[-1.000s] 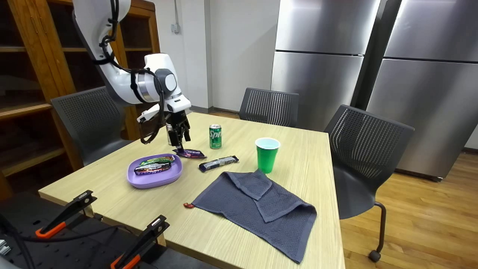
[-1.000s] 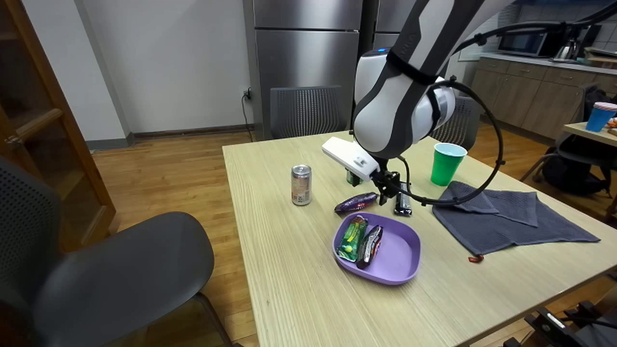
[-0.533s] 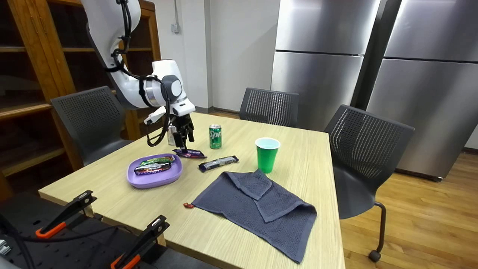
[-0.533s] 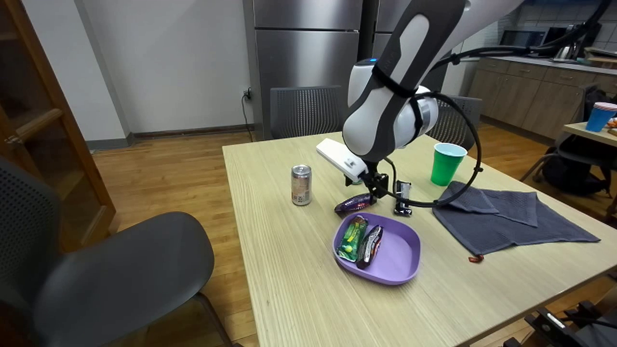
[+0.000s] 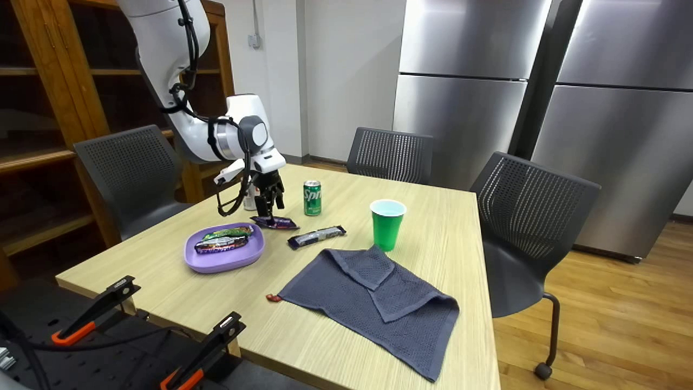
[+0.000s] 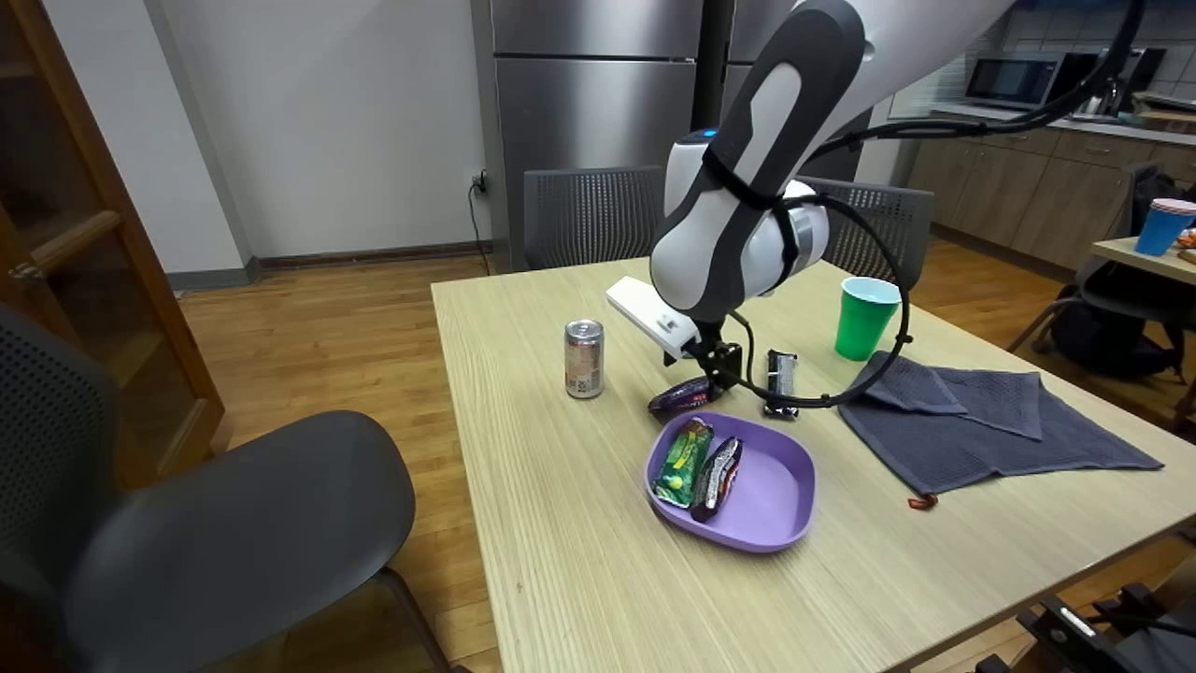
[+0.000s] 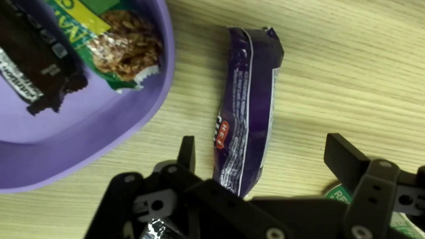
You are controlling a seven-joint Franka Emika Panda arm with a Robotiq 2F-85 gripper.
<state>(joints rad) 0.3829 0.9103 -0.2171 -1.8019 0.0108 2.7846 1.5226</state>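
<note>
1. Purple snack bar (image 7: pixel 247 109) is on the table (image 7: pixel 348 99), just beside the purple tray (image 7: pixel 139 116). Looks like the lining-up stage to me.
2. Bar seems nearer the tray-side finger of the gripper (image 7: pixel 262 152) in the wrist view, so I'd nudge that way to centre it.
3. Then go straight down, mind the tray rim and the green can (image 7: pixel 337 193), pinch softly. Wrappers probably slip.
4. Jaws: spread wide, nothing in them. Table shows between wrapper and both fingers.

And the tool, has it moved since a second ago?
Yes: in an exterior view, the tool has shifted toward the stationary Sprite can and slightly down.
</note>
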